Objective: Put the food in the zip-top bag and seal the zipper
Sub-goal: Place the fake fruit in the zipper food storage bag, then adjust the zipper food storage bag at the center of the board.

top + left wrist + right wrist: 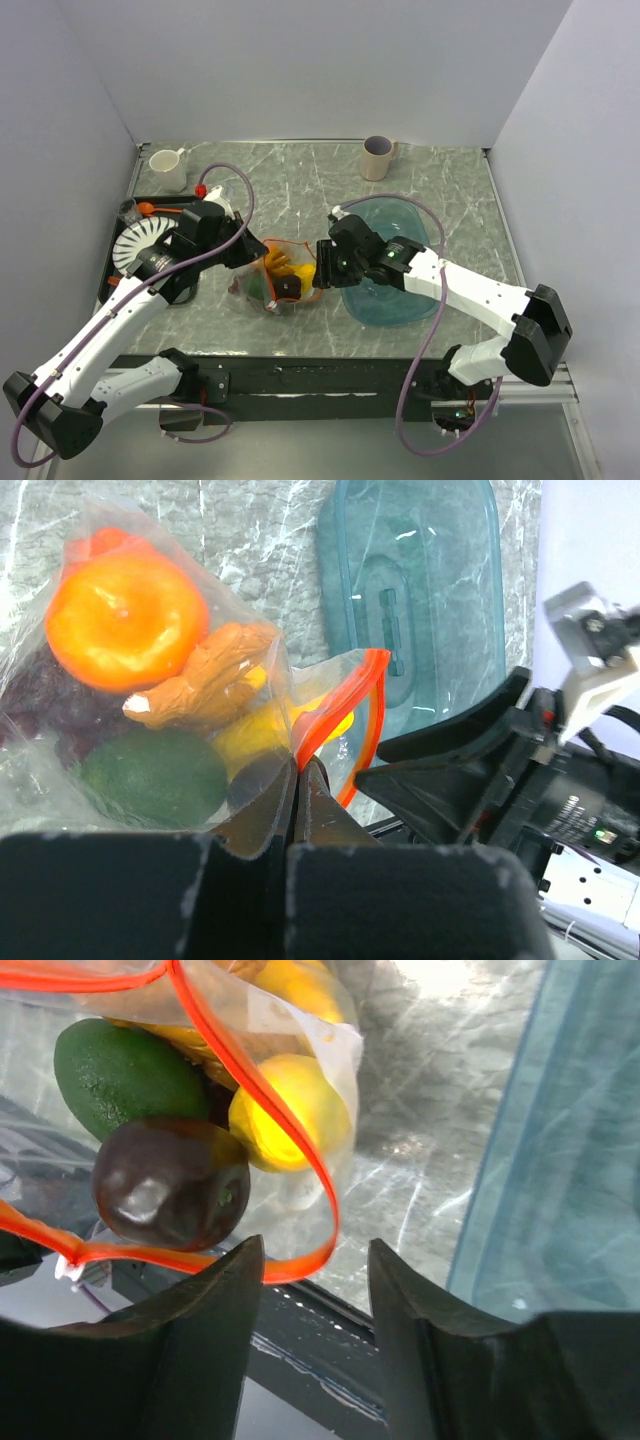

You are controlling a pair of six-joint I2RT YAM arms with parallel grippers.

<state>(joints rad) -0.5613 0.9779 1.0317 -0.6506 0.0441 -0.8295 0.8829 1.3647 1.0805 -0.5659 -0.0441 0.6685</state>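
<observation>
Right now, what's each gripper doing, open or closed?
Left gripper: closed on the zipper of the zip-top bag.
Right gripper: open, holding nothing.

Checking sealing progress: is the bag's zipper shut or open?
Open: the zipper strips gape apart in a loop, with fruit visible between them.

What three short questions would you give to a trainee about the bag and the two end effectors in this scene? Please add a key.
1. True or false: the left end effector is shut on the edge of the zip-top bag.
2. Choose one. The zipper is: A, sealed along its whole length; B, open, its strip forming a loop; C, torn off the bag.
3. Fill in the missing word: the right end effector has its jaws ____, with nothing gripped between them.

Key: 1 true; 2 B; 3 open.
</observation>
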